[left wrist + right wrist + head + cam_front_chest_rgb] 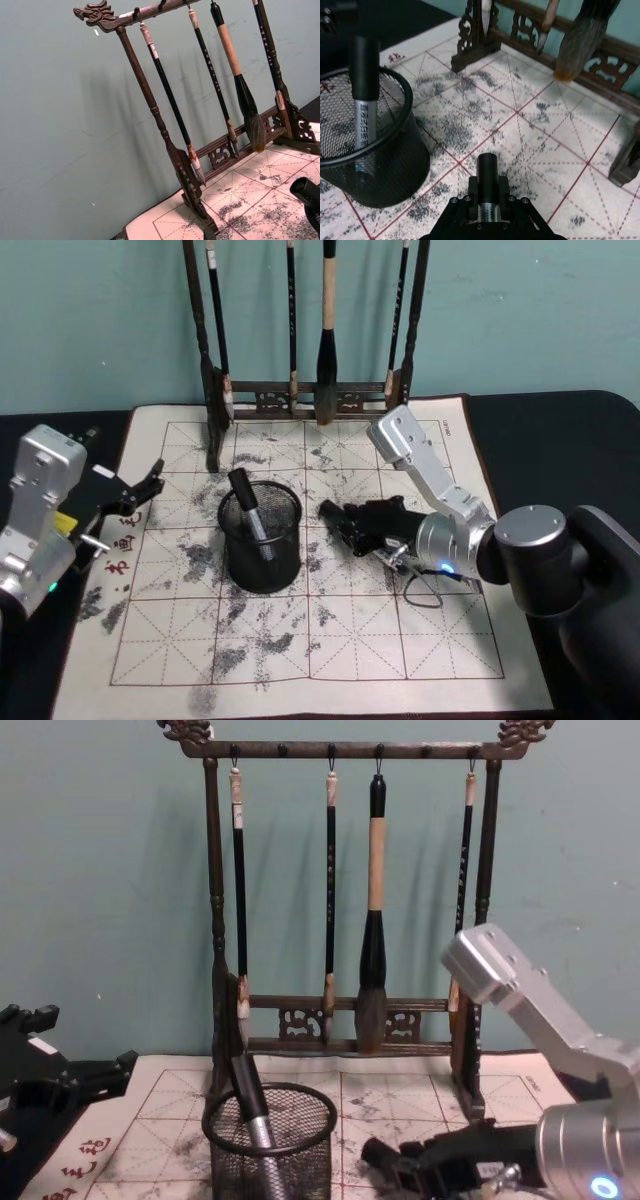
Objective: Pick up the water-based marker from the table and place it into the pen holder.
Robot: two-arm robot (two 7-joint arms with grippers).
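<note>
One marker [250, 512] in one pen holder [270, 565], second marker [487, 172] clamped by right end effector [350, 525], left end effector [140, 490] parked.

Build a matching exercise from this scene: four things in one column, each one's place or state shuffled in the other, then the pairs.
1. right gripper
2. pen holder
3. brush rack
4. left gripper

A. at the left edge of the mat
B. stands at the mat's far edge
C. has a marker leaning inside
D. shut on a second marker, right of the holder

Pairs: 1-D, 2-C, 3-B, 4-A
</note>
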